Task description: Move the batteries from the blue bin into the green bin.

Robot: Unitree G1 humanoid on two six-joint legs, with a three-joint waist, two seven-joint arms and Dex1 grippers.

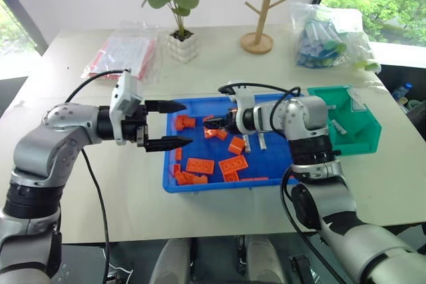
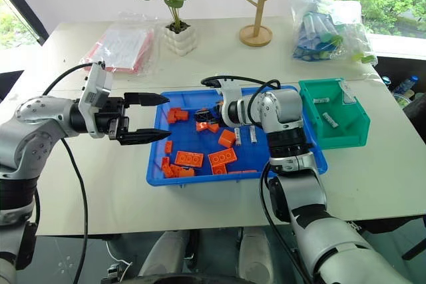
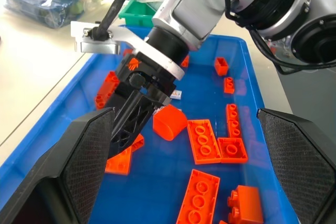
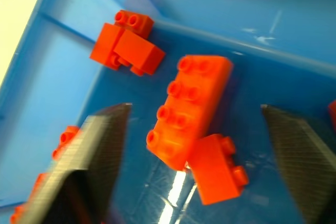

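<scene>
Orange bricks [image 1: 200,165] lie scattered across the blue bin [image 1: 170,184] in the middle of the table. The right gripper [image 4: 191,129], fingers spread and empty, hangs low over bricks near the bin's far wall. Two batteries [image 1: 253,142] lie just beside its wrist; more rest in the green bin [image 1: 363,139]. The left gripper [image 1: 174,124] hovers open at the blue bin's left rim. A potted plant [image 1: 178,11] stands behind.

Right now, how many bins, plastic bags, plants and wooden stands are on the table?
Bins: 2, the blue bin and the green bin
Plastic bags: 2, one at the far left and one at the far right
Plant in a pot: 1
Wooden stand: 1
Total: 6
</scene>
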